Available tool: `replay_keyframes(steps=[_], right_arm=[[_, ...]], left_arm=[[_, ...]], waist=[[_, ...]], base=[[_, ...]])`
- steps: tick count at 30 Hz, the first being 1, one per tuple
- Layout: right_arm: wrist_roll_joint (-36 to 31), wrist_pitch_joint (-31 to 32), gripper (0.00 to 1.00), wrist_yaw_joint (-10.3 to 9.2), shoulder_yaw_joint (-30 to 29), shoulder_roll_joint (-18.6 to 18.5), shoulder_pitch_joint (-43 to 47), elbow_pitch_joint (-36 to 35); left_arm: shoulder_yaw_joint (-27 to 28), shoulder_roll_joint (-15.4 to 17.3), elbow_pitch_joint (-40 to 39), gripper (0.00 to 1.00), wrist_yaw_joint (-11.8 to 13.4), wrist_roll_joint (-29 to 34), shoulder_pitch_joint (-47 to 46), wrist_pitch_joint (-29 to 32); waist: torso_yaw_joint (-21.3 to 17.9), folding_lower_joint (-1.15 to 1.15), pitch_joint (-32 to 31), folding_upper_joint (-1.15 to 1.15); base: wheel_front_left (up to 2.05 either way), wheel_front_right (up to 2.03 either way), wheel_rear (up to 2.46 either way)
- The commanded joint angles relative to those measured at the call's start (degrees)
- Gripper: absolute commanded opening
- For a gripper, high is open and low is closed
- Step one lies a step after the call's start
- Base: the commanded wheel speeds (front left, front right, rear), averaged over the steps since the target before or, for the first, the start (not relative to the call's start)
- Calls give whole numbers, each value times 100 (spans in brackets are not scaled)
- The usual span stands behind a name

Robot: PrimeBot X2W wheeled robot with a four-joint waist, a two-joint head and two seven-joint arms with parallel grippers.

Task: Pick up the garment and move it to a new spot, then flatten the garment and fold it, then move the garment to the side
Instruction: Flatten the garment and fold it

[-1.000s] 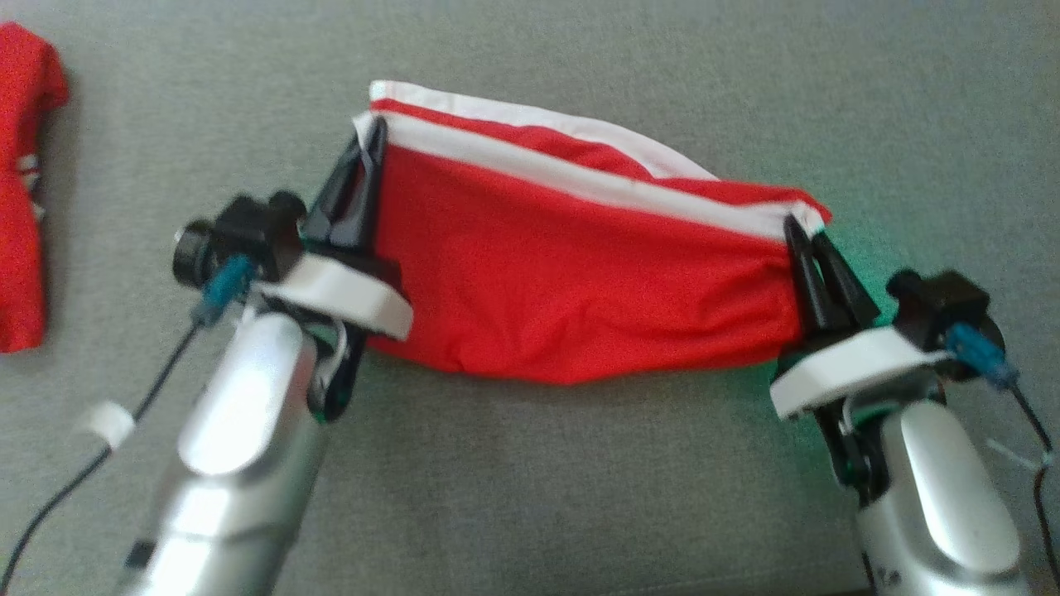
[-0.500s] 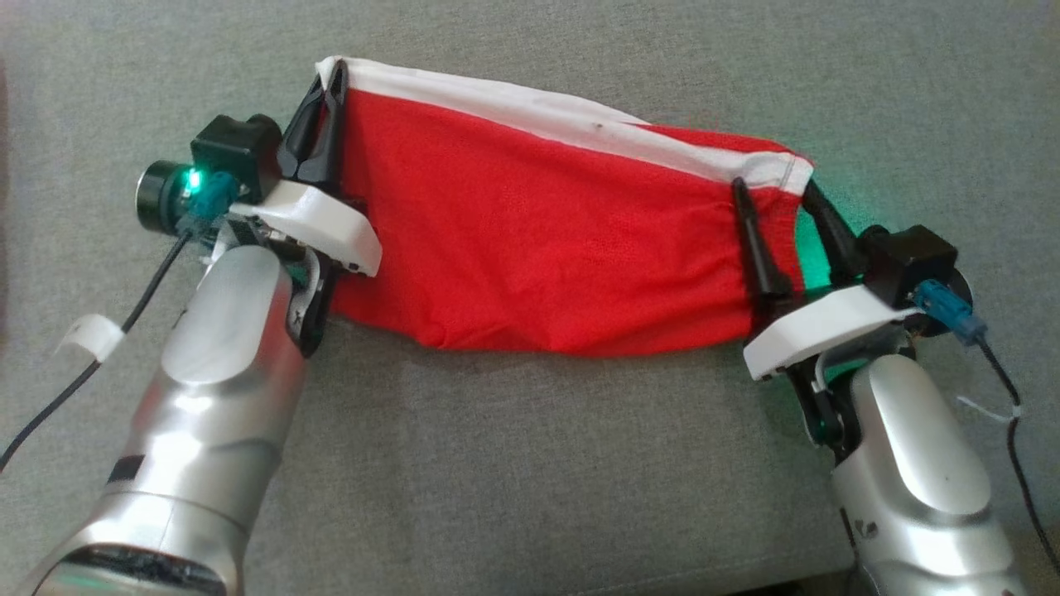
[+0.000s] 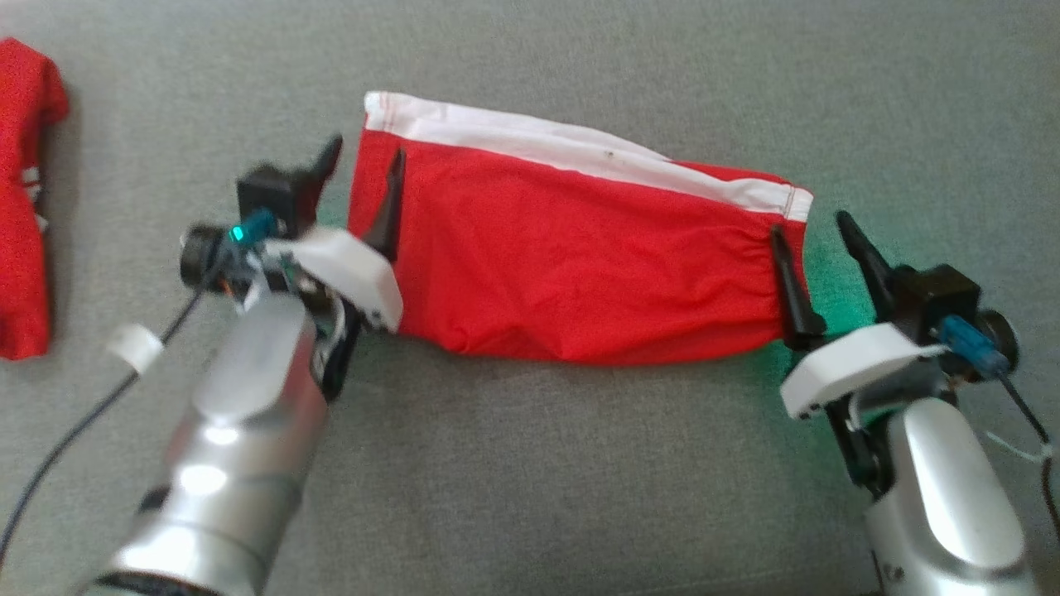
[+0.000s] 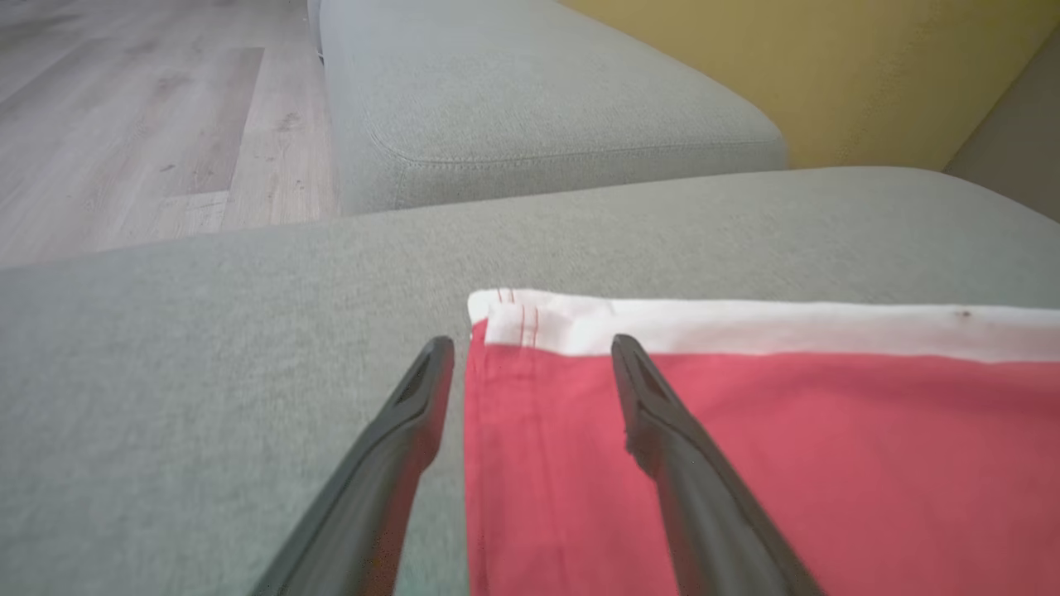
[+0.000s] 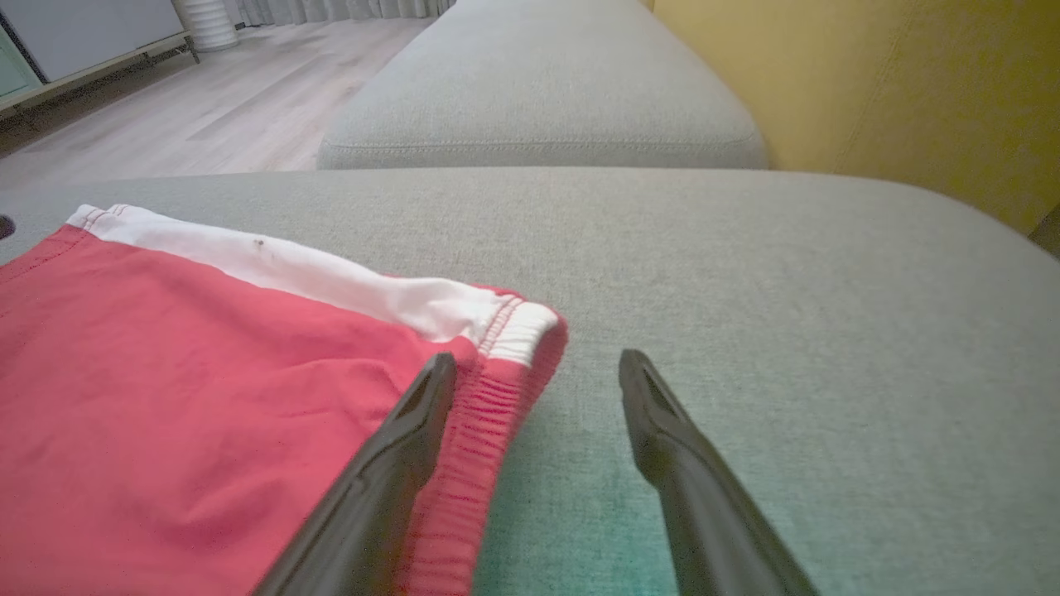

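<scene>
Head view: the garment [image 3: 580,257] lies flat on the sofa [image 3: 580,463], running from 10 to 4 o'clock, with its white band [image 3: 530,141] along the 12 o'clock edge. A second ago both pincers were clamped on its ends and held it taut. Now the left pincer [image 3: 364,157], at the 9 o'clock end, and the right pincer [image 3: 810,226], at the 3 o'clock end, gape wide and hold nothing. Another red cloth [image 3: 25,207] lies far off at 9 o'clock.

Left wrist view: the left pincer [image 4: 532,343] straddles the garment's [image 4: 787,463] side hem, one finger over cloth and one over sofa.

Right wrist view: the right pincer [image 5: 538,358] likewise straddles the elastic end of the garment [image 5: 190,397], empty.

The release suggests the fold has been laid down. What looks left is re-gripping the garment and carrying it aside.
</scene>
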Motion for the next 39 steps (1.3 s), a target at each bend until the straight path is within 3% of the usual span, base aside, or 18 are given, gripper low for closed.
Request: replay_keyframes(steps=[1, 10, 22, 23, 24, 25, 27, 39], right_arm=[[-113, 157, 100, -4, -30, -12, 134, -339], [-234, 672, 100, -4, -392, -12, 803, -988], [-141, 1040, 100, -4, -558, -12, 1297, -1837], [-121, 1042, 100, -4, -546, -12, 1301, -1859], [-103, 1041, 100, -4, -541, -12, 1307, -1878], [-90, 1039, 100, -4, -537, -12, 1312, -1893], [-69, 1031, 100, -4, -528, -12, 1319, -1911], [-74, 1042, 100, -4, -735, -12, 1458, -1897]], left_arm=[[70, 90, -211, 100, 21, -68, 158, 56], [230, 110, -396, 100, 104, -512, 943, 732], [346, 171, -979, 100, 64, -1126, 1548, 1786], [347, 174, -1024, 92, 85, -1138, 1567, 1815], [350, 170, -1064, 71, 94, -1162, 1587, 1850], [360, 164, -1100, 40, 103, -1194, 1607, 1883], [367, 172, -1173, 0, 126, -1220, 1639, 1913], [538, 176, -2203, 0, 349, -1455, 2660, 1463]], waist=[[86, 0, -200, 0], [102, 0, -652, 0], [-294, 0, -768, 0], [-320, 0, -763, 0], [-338, 0, -759, 0], [-353, 0, -756, 0], [-370, 0, -755, 0], [-45, 0, -1030, 0]], base=[[0, 0, 0], [0, 0, 0], [0, 0, 0], [0, 0, 0], [0, 0, 0], [0, 0, 0], [0, 0, 0], [0, 0, 0]])
